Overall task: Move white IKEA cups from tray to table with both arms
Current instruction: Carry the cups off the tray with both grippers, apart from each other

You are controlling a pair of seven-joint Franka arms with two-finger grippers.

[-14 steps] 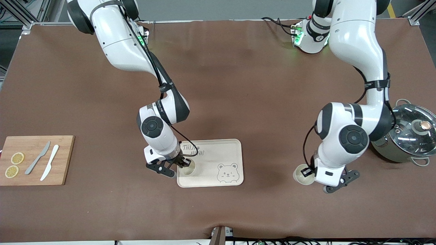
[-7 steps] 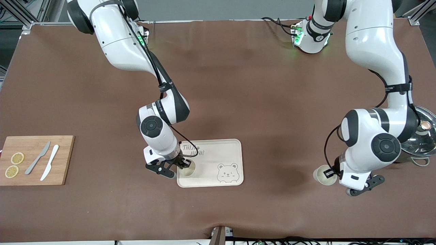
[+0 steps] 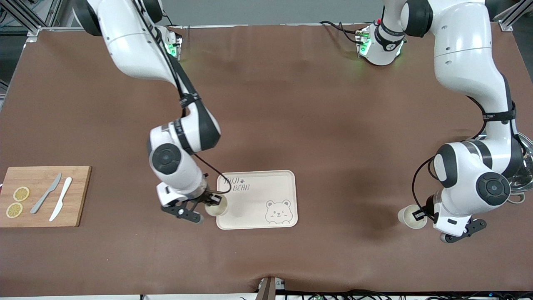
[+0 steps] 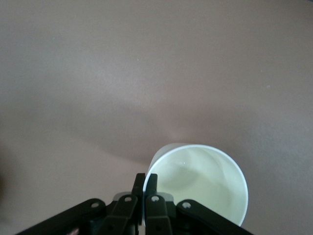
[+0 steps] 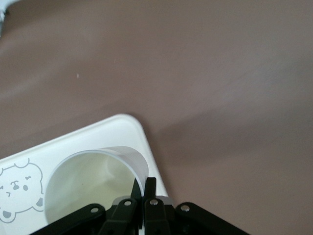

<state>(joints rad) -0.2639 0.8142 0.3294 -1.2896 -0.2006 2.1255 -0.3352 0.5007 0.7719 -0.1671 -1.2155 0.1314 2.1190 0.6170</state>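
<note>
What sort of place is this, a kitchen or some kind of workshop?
Most likely a robotics lab staged like a kitchen: two white arms are bolted along a brown-covered table, with cables and metal framing at its edges, and kitchen props on it: a bear tray, a cutting board and a lidded pot.

The only writing I can read is on the tray (image 3: 266, 185) below my right arm: two short lines of outlined capitals in the corner nearest the robots' bases at the right arm's end. The upper line looks like "TAIJI" with a small paw mark after it, the lower reads "BEAR". A bear's face is drawn in the tray's corner diagonally across. The small print on my arm bands is too fine to read.
</note>
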